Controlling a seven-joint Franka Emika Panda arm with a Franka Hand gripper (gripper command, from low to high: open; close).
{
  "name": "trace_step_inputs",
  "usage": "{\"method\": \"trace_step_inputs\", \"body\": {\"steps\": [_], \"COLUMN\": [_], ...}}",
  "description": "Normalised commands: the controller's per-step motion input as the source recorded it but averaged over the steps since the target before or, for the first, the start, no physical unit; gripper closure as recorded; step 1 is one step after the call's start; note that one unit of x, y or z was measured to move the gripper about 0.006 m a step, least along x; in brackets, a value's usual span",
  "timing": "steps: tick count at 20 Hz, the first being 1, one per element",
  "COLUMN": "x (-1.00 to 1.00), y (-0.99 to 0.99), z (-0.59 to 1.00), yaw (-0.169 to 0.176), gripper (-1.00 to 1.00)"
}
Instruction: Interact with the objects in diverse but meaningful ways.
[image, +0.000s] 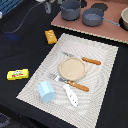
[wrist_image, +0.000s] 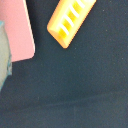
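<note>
Gripper is open; its fingertips show at the exterior view's top edge. An orange bread-like block (image: 50, 36) lies on the dark bench (image: 20, 55), beside the striped mat (image: 95, 80). Descending blind risks nudging the block aside.

The orange bread-like block (image: 50, 36) lies flat on the dark worktop (image: 20, 52), just off the striped mat's far corner. Up close it shows yellow slots in a row. The yellow printed block (image: 17, 74) lies flat, well apart, toward the exterior view's left. The pale blue house-shaped carton (image: 47, 91) stands on the mat. Just beside it lies the white paddle piece (image: 70, 95).
</note>
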Motion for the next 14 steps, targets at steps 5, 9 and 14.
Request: {"method": "trace_step_inputs", "body": {"steps": [5,9,14], "x": [0.0,-0.01,-0.15], "y": [-0.19,0.0,0.05], "z": [-0.39,-0.28,-0.24], "yaw": [-0.108,-0.153,-0.127], "gripper": [-1.0,-1.0,-1.0]}}
